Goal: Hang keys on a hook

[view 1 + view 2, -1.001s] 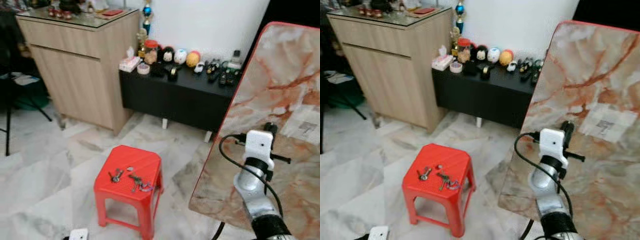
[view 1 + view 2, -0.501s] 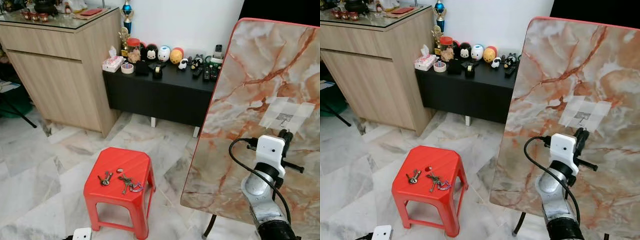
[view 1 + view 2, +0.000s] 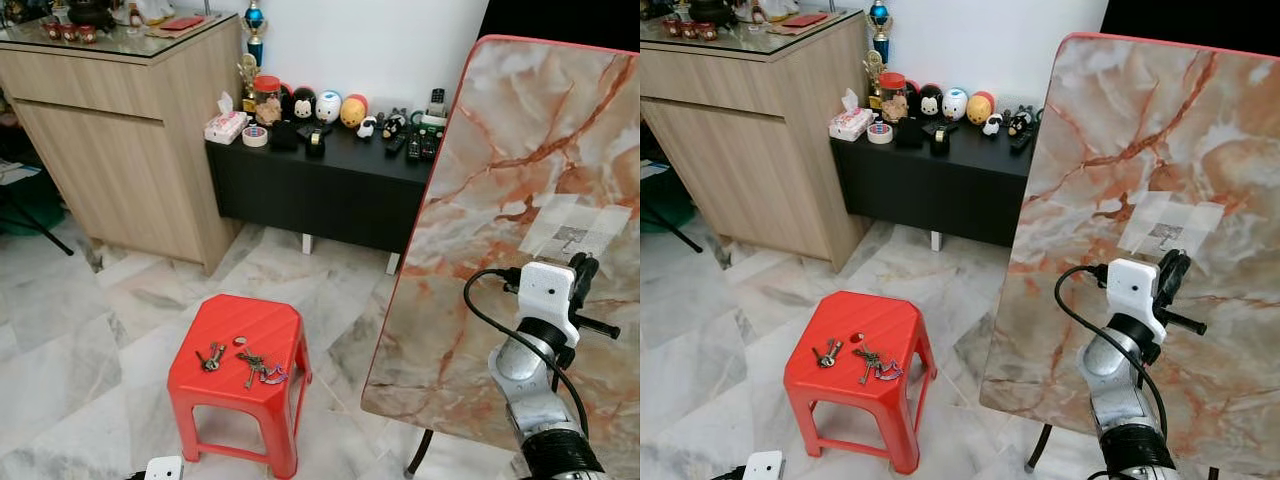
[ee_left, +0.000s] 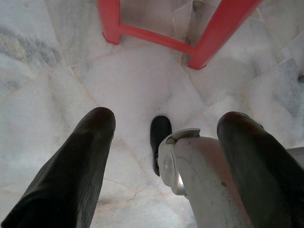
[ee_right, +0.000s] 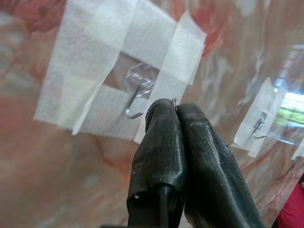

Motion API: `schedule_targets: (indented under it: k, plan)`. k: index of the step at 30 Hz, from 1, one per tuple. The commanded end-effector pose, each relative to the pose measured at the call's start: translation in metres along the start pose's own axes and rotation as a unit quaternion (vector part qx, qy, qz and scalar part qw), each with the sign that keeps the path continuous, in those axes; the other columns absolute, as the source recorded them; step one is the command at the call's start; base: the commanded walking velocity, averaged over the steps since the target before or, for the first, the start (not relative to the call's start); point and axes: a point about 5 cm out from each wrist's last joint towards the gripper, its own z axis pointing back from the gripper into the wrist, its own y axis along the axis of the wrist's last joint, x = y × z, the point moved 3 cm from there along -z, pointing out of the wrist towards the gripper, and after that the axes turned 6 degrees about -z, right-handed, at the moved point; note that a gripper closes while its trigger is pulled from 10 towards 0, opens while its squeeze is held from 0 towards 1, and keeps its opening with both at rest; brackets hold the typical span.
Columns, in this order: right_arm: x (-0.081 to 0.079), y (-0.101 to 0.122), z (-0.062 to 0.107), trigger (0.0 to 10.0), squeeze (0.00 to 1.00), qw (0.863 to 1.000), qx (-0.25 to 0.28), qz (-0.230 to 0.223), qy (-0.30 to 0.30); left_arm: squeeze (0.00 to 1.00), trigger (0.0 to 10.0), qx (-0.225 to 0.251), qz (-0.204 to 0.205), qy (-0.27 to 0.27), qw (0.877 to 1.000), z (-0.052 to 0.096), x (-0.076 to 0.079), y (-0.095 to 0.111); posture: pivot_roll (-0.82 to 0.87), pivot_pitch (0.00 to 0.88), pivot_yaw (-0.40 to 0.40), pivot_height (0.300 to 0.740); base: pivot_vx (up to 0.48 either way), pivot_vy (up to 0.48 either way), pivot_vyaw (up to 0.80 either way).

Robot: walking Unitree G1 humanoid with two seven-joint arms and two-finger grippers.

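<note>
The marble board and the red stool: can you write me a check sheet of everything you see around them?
Surface: marble board; a clear hook sits in a white tape patch, with a second hook beside it.
Job's things: keys lie on the red stool; both hooks are bare.
Clutter: figurines on the black cabinet.
Grippers: right gripper close to the hook, fingers shut on a small metal ring; left gripper hangs open over the floor.
Cables: black cable loops off the right wrist.
Surroundings: wooden cabinet, marble floor.
</note>
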Motion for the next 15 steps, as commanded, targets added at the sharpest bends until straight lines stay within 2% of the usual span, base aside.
schedule_targets:
  k: [1, 15]
  plan:
    - [-0.0004, 0.0041, -0.0073, 10.0, 0.0, 1.0, 0.007, 0.011, 0.005, 0.0, 10.0, -0.009, 0.005, -0.001, 1.0, 0.0003, 0.0012, -0.004, 0.0, 0.0, -0.066, 0.74, 0.0, 0.0, 0.0]
    - [-0.0032, 0.0019, -0.0084, 10.0, 0.0, 1.0, -0.002, 0.018, 0.013, 0.0, 10.0, -0.009, 0.005, -0.002, 1.0, 0.0005, 0.0015, -0.0045, 0.0, 0.0, -0.067, 0.74, 0.0, 0.0, 0.0]
